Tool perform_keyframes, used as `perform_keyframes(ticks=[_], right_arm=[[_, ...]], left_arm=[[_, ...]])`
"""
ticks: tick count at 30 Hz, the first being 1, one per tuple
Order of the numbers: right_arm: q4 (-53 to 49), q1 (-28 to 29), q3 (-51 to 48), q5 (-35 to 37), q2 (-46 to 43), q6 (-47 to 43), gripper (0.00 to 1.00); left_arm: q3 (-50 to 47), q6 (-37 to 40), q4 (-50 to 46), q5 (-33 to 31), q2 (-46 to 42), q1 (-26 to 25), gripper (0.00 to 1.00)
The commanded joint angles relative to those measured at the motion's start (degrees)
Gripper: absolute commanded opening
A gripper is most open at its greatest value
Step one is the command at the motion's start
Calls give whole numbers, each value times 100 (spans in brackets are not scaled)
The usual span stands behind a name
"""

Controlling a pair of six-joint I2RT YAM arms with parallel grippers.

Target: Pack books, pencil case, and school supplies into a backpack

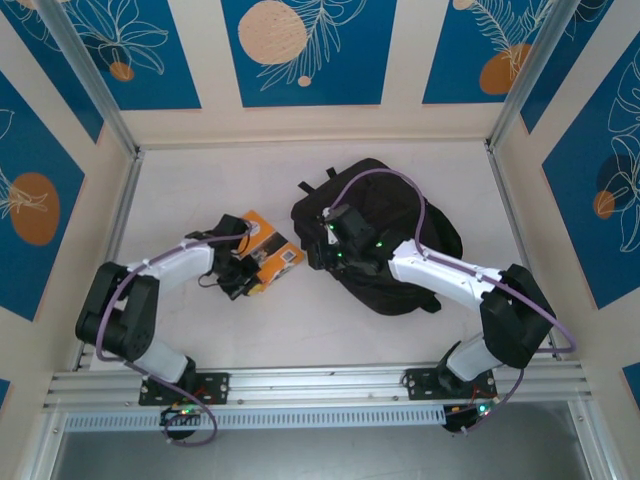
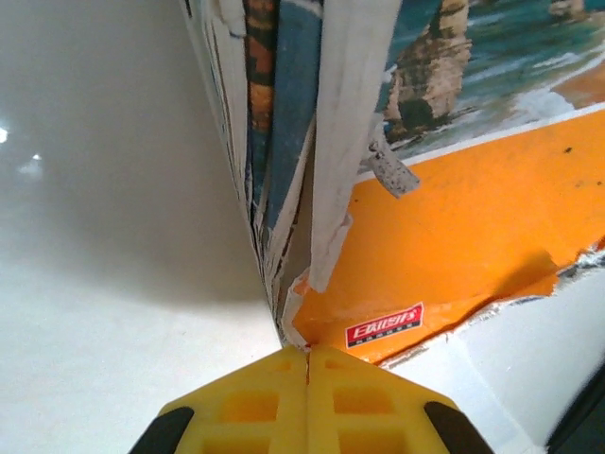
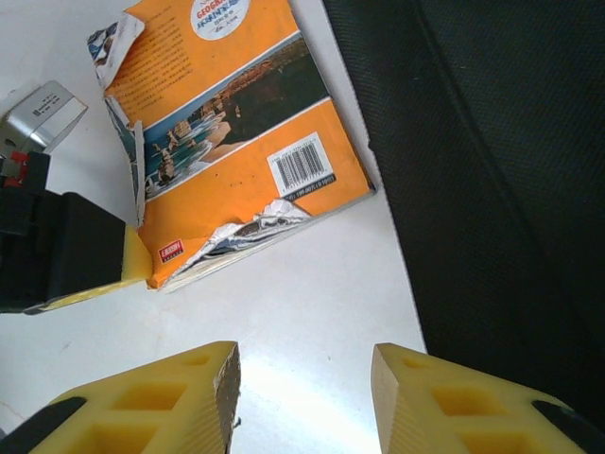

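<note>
An orange-covered book (image 1: 272, 245) with a torn cover lies on the white table, left of the black backpack (image 1: 400, 215). My left gripper (image 1: 255, 283) is at the book's near corner. In the left wrist view its yellow fingers (image 2: 255, 407) are pressed together, with the torn corner of the orange book (image 2: 454, 236) pinched at their tips, and the pages fan out above. My right gripper (image 3: 304, 397) hangs open over bare table between the orange book (image 3: 227, 142) and the backpack (image 3: 501, 170), holding nothing. The left gripper's finger (image 3: 137, 260) shows at the book's corner.
A strip of bare white table (image 3: 312, 293) separates the book from the backpack. Aluminium posts and patterned walls close in the table on three sides. A metal rail (image 1: 320, 385) with both arm bases runs along the near edge.
</note>
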Motion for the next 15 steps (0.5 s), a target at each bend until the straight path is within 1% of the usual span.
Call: perform_keyframes(ticks=[1, 3, 6, 9, 12, 13, 15], right_arm=[[-132, 73, 279, -60, 177, -172, 42], [-153, 104, 409, -137, 329, -227, 42], [-243, 156, 651, -225, 619, -304, 42], [-390, 251, 922, -351, 930, -416, 42], [-554, 425, 1151, -321, 1220, -565, 42], [-638, 486, 1232, -289, 1312, -622, 43], [-795, 579, 1367, -187, 1500, -695, 45]], left_arm=[[-332, 745, -654, 36, -309, -96, 0], [-445, 1037, -902, 141, -373, -137, 0], [-586, 1430, -1225, 154, -498, -349, 0], [-689, 1662, -1568, 123, -674, -710, 0], [-784, 1937, -1819, 94, -993, -1205, 0], [-800, 1976, -1951, 5, -1105, -1384, 3], [-822, 1994, -2125, -98, -1297, -1628, 17]])
